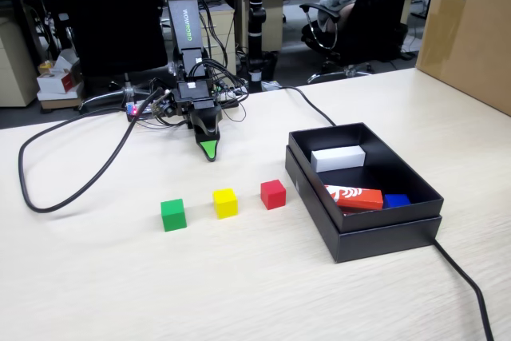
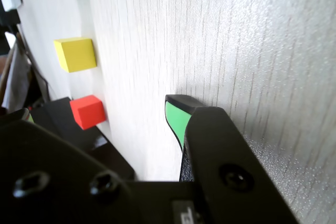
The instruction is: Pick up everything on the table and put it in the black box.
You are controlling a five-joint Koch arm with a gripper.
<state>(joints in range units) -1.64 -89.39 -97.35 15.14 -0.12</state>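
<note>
- beige wood-grain tabletop (image 1: 120, 277) carries three cubes in a loose row: green cube (image 1: 173, 215), yellow cube (image 1: 225, 202), red cube (image 1: 273, 194), each apart from its neighbour and all clear of the box wall.
- that spacing looks useful: each cube seems to have room on both sides for a jaw to slide in without nudging the next one.
- the black box (image 1: 383, 237) sits to the right of the row in the fixed view, nearest the red cube; inside lie a white block (image 1: 338, 157), a red-orange bar (image 1: 354, 196) and something blue (image 1: 396, 200).
- the hand (image 1: 209, 149) rests low behind the row, tip pointing down at the tabletop, holding nothing.
- only one green-faced tip shows in either view, so i cannot tell if the jaws are apart or together.
- judged from this, none of the three cubes is in the box yet.
</note>
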